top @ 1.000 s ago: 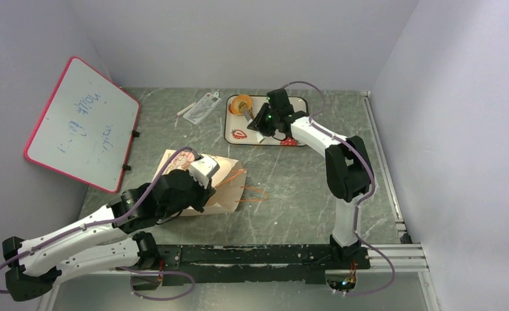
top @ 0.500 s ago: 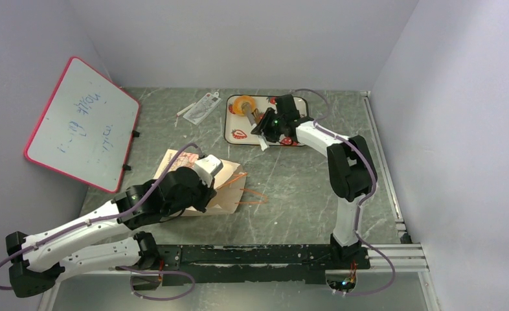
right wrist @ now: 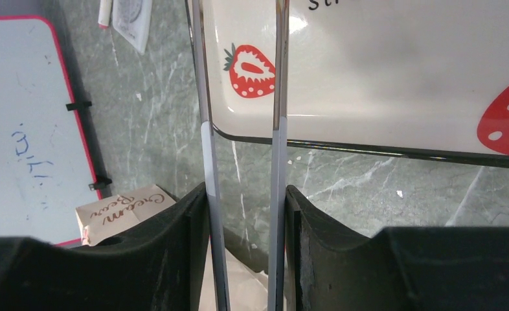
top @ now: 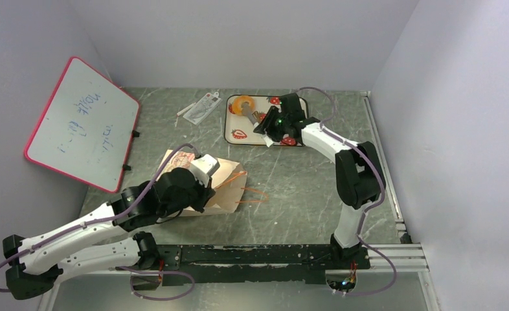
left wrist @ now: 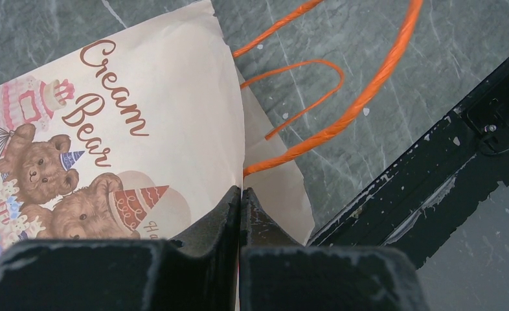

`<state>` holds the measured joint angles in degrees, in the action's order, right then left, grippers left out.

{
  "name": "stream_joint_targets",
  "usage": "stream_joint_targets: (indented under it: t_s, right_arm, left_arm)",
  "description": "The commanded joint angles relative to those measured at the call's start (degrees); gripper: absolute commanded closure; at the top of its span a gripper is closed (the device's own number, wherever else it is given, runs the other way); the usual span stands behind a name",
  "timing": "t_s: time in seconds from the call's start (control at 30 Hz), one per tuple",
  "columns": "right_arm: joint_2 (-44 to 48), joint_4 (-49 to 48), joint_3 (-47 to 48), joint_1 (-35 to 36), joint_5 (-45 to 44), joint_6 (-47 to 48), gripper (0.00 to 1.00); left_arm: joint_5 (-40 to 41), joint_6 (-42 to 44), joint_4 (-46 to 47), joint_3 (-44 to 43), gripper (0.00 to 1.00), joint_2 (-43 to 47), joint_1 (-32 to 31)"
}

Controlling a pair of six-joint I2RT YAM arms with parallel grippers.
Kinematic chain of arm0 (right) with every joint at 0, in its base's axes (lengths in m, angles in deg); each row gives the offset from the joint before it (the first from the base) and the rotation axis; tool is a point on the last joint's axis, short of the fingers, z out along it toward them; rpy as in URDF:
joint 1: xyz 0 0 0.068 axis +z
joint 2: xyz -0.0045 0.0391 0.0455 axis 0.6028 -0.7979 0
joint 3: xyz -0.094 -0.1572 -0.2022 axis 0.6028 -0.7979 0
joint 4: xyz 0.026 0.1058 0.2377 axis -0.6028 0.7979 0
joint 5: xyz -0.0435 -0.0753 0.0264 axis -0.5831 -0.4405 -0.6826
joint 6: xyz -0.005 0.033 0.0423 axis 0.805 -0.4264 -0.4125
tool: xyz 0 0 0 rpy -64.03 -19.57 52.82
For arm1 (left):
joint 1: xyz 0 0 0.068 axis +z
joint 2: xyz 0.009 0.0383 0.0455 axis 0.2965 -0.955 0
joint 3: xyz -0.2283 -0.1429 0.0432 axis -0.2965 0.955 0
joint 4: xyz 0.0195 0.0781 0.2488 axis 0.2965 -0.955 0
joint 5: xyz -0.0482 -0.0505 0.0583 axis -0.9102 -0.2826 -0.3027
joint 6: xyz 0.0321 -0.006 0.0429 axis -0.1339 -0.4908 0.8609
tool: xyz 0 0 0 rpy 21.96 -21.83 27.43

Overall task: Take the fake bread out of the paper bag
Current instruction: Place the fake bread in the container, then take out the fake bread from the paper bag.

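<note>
On the table (top: 291,188) the paper bag (left wrist: 161,116) lies on its side, its mouth edge pinched by the left gripper (left wrist: 241,194) with jaws pressed together. The right gripper (right wrist: 245,191) has its jaws clasped on tongs (right wrist: 276,162) over the tray (top: 236,120), where one fake bread (top: 242,104) ring sits. Next, the tongs go to the bag's mouth; more bread probably hides inside.
</note>
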<state>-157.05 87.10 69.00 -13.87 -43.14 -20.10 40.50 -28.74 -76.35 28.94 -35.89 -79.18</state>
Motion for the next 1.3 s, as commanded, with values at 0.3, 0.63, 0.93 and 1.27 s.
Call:
stream_joint_targets:
  t_s: [0.3,0.63,0.93,1.27]
  right_arm:
    - [6.94,0.20,-2.16,-0.36,-1.02,1.19,0.55]
    - [26.00,6.42,-15.95,8.41,-9.48,2.86,0.57]
    - [47.63,13.95,-31.23,18.45,-14.18,-1.77,0.58]
    - [60.54,21.42,-36.92,18.55,-10.29,-1.25,0.59]
  left_arm:
    - [0.34,-0.19,0.91,1.48,0.93,1.52,-0.03]
    - [1.96,-7.97,-0.88,3.20,0.93,2.55,-0.03]
    - [6.35,-19.45,-8.05,1.95,0.93,-0.90,-0.03]
    - [12.05,-27.81,-7.55,2.82,0.93,-3.74,-0.03]
